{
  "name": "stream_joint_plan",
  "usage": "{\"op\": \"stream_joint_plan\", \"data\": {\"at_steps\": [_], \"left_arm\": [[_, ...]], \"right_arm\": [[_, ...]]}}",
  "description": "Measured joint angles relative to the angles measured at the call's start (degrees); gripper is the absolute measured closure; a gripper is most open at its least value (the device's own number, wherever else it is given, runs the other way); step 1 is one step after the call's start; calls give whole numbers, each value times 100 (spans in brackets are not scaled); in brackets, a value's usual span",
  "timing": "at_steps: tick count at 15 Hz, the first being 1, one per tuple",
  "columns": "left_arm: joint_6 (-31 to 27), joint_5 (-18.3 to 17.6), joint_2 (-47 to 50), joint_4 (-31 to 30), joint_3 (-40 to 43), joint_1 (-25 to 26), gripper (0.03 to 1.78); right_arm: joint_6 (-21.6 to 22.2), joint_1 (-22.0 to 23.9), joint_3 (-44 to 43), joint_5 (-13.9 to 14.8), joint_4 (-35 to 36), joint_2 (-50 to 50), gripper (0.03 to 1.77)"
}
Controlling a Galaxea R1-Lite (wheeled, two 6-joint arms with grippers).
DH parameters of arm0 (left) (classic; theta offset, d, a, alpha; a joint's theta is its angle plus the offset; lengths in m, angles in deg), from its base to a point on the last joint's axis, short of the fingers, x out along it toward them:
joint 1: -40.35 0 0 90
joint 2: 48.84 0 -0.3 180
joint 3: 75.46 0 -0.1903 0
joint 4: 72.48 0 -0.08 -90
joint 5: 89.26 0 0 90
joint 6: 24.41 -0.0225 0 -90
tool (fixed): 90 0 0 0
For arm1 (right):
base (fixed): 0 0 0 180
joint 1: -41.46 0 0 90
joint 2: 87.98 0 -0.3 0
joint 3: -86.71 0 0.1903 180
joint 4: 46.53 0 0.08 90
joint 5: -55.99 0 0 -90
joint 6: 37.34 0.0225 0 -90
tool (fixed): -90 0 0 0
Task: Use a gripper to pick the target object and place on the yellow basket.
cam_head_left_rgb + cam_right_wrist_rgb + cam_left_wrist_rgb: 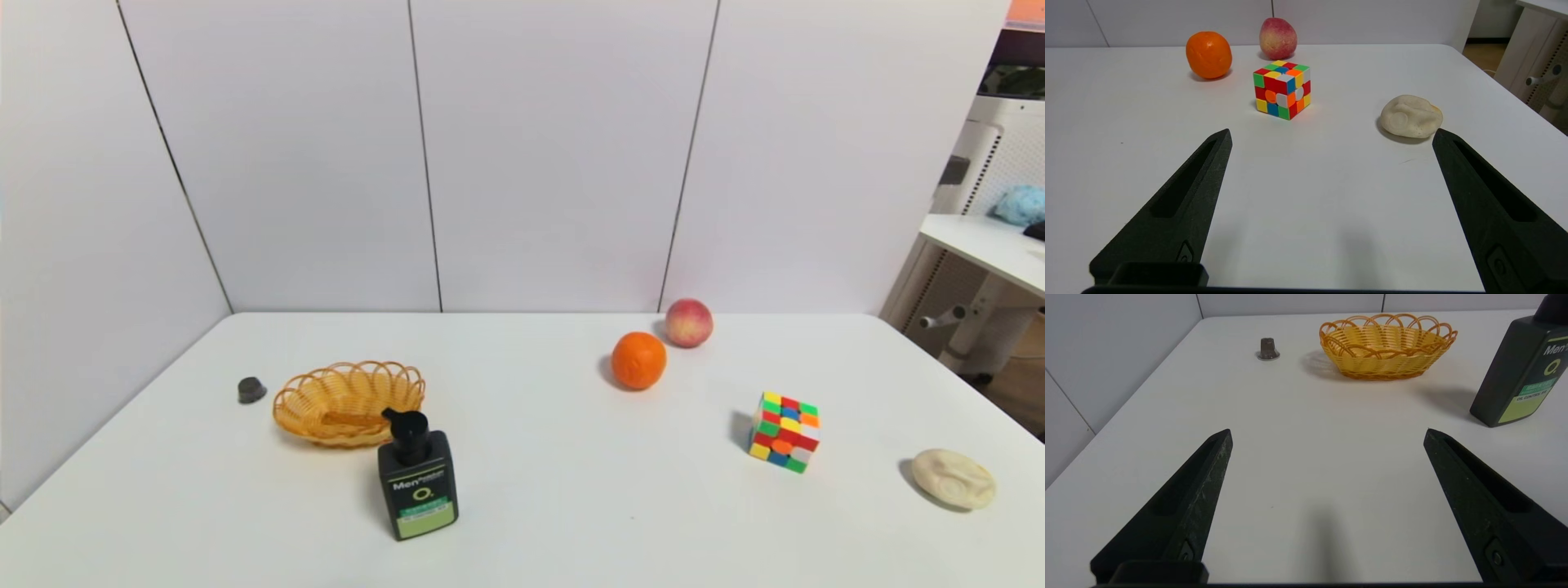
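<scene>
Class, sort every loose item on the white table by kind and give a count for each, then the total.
Fruit: 2, orange and peach
Bottles: 1, black pump bottle
Baskets: 1, yellow basket
Puzzle cubes: 1
Cream lumps: 1
Small dark caps: 1
Total: 7

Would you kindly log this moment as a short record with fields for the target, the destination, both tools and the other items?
target: black pump bottle, upright on the table, just in front of the basket
destination: yellow basket, nothing in it
left tool: open, low over the table, short of the bottle
right tool: open, holding nothing
others: orange, peach, puzzle cube, cream lump, grey cap
</scene>
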Motion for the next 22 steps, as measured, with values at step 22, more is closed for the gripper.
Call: {"op": "stream_joint_plan", "data": {"at_steps": [22], "left_arm": [[-2621, -2561, -7715, 112, -5020, -3034, 12]], "right_arm": [[0, 0, 0, 0, -2, 0, 11]]}}
